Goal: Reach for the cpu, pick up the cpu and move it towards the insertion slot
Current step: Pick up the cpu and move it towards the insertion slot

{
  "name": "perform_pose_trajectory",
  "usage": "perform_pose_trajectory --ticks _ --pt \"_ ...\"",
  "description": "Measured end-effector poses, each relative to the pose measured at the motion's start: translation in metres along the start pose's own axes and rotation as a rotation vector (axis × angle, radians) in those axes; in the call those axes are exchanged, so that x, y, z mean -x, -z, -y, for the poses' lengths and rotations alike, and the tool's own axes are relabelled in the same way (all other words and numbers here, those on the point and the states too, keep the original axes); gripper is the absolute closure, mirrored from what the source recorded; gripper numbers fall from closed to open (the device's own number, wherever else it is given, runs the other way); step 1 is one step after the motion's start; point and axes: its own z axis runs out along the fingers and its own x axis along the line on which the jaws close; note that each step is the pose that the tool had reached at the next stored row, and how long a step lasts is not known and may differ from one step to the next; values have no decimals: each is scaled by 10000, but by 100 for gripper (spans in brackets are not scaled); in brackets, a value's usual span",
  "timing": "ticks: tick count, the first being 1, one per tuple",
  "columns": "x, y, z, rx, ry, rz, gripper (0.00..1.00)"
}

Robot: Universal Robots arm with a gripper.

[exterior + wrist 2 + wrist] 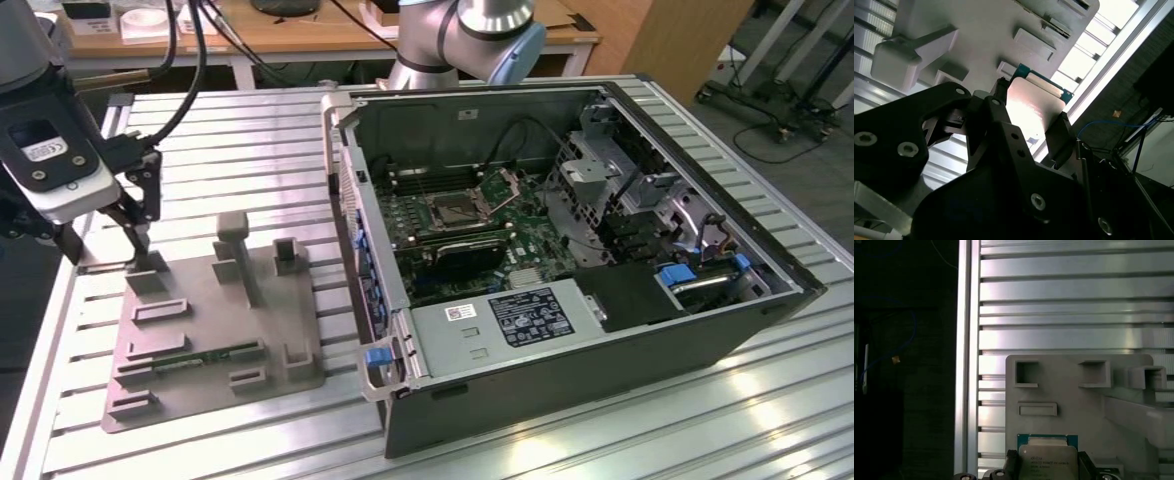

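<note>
While low over the grey fixture (200, 310), clamping the cpu (1034, 105) by opposite edges with the fingers (1066, 137); judged light, stiff, thin and fragile, best gripped edgewise.

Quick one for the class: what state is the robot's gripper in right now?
The gripper: closed on the cpu, fingers against two opposite edges, over the grey fixture plate.

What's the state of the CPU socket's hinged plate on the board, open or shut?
Open. In the exterior view the hinged plate stands tilted up beside the insertion slot, whose dark centre is uncovered.
</note>
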Motion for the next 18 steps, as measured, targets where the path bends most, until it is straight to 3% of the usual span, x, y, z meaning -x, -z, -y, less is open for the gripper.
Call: perform_pose_trajectory --ticks 8,18 --pt "1 61 -1 -1 0 -1 46" --pt "7 65 -2 0 0 -1 46"
